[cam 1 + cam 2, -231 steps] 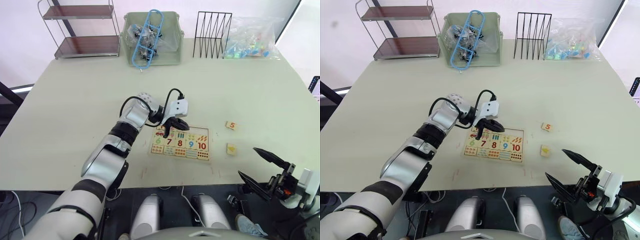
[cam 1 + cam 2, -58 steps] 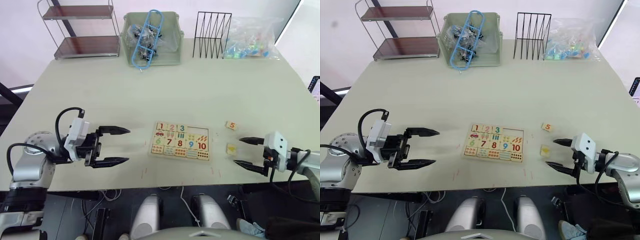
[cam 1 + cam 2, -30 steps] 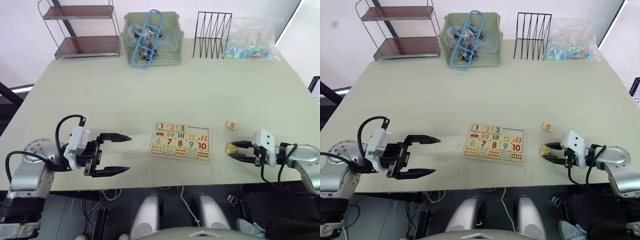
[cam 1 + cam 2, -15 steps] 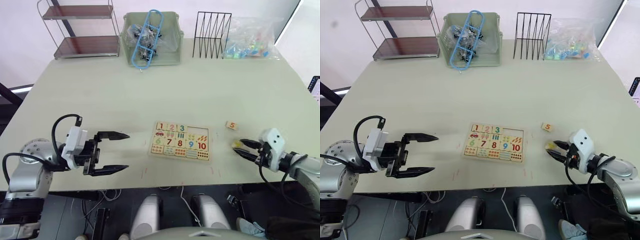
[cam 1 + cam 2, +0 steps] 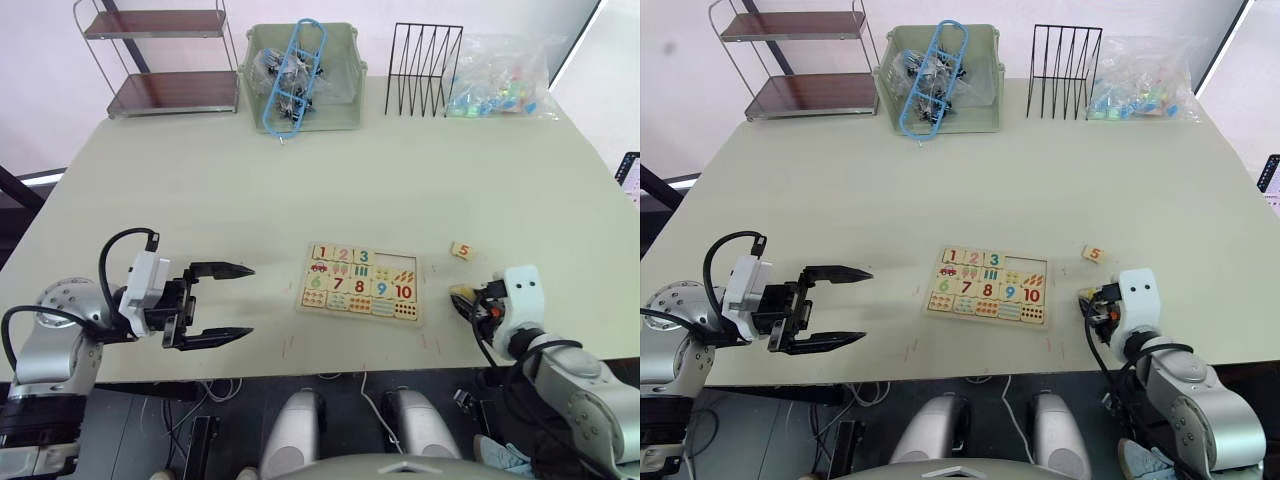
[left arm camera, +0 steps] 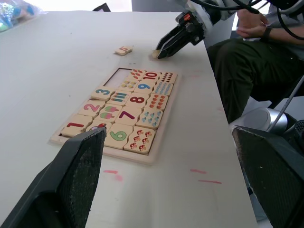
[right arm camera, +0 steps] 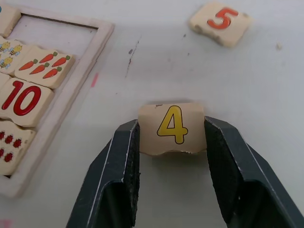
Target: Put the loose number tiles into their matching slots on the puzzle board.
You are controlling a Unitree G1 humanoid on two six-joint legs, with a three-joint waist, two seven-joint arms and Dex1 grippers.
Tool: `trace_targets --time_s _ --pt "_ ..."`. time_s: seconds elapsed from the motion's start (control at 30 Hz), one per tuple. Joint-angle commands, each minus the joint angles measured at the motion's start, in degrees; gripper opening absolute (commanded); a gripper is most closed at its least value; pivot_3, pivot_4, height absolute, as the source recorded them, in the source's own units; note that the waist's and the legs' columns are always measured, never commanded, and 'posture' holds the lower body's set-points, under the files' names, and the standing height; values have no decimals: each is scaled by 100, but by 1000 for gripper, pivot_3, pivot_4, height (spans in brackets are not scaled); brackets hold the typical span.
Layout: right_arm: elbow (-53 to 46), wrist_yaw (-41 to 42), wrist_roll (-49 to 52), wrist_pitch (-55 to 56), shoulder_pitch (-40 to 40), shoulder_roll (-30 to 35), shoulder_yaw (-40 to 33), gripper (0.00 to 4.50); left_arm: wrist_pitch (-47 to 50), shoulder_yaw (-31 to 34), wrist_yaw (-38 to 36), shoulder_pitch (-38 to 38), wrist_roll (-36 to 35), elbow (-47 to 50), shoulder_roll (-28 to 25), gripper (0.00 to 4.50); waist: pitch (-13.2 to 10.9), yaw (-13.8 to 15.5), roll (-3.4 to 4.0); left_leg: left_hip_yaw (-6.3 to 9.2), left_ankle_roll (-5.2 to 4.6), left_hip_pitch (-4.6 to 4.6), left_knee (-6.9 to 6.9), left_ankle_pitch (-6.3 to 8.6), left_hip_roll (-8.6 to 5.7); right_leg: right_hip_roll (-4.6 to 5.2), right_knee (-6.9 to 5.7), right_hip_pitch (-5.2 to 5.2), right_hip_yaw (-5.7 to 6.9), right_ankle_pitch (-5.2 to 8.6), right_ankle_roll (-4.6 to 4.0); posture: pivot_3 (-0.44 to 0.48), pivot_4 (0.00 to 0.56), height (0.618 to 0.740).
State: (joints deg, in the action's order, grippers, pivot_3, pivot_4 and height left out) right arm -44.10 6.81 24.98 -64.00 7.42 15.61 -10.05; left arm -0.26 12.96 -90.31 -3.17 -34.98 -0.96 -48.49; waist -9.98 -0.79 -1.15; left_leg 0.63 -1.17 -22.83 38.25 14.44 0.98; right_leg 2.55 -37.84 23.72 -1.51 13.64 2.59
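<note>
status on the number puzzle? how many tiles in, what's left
Done: 1, 2 and 3 sit in the top row of the puzzle board. In hand: the right gripper is shut on the yellow 4 tile, just off the board's right side. Left: seat the 4, then the 5 tile, loose on the table beyond it. The left gripper hovers open, left of the board.

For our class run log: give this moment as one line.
right gripper: shut on 4 tile | left gripper: open, idle | 5 tile: loose | puzzle board: two slots empty
</note>
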Motion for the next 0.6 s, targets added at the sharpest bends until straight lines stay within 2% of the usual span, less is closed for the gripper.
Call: trace_targets --time_s 0.03,0.3,0.37,0.4,0.43,0.47,0.53,0.6 --pt "-246 -370 -77 -200 -98 -247 -127 1428 13 101 -92 -16 -57 119 -98 4500 0 0 -1 0 0 0 0 0 0 0 0 0 1 1 1 0 150 740" --pt "-307 -776 -279 -505 -232 -572 -2 1428 57 42 -151 23 -66 157 -83 4500 0 -1 -1 3 0 0 0 0 1 1 2 1 0 1 1 0 150 740" --pt "-331 -826 -312 -557 -253 -613 32 2468 57 38 -148 29 -61 168 -70 4500 0 -2 -1 3 0 0 -1 0 1 1 2 1 0 1 1 0 150 740" --pt "-368 -853 -325 -571 -253 -638 54 2746 58 42 -142 31 -63 172 -65 4500 0 -1 0 4 0 0 -1 0 1 1 2 1 0 1 1 0 150 740" --pt "-409 -857 -327 -574 -251 -651 81 3221 61 46 -137 31 -64 172 -62 4500 0 -1 0 5 0 0 -1 0 1 1 2 1 0 1 1 0 150 740" --pt "-457 -841 -314 -537 -237 -684 92 3850 61 51 -132 39 -66 177 -59 4500 0 -2 -1 7 0 0 -1 0 1 1 3 1 0 1 1 0 150 740" --pt "-529 -797 -314 -449 -219 -690 111 4478 61 61 -126 63 -68 192 -55 4500 0 -1 0 10 0 0 -1 0 1 1 3 1 0 1 1 0 150 740" --pt "-603 -629 -304 -330 -185 -523 153 4478 59 70 -121 78 -71 201 -56 4500 0 -2 1 14 0 -1 -2 0 1 2 5 1 -1 1 1 0 150 740"
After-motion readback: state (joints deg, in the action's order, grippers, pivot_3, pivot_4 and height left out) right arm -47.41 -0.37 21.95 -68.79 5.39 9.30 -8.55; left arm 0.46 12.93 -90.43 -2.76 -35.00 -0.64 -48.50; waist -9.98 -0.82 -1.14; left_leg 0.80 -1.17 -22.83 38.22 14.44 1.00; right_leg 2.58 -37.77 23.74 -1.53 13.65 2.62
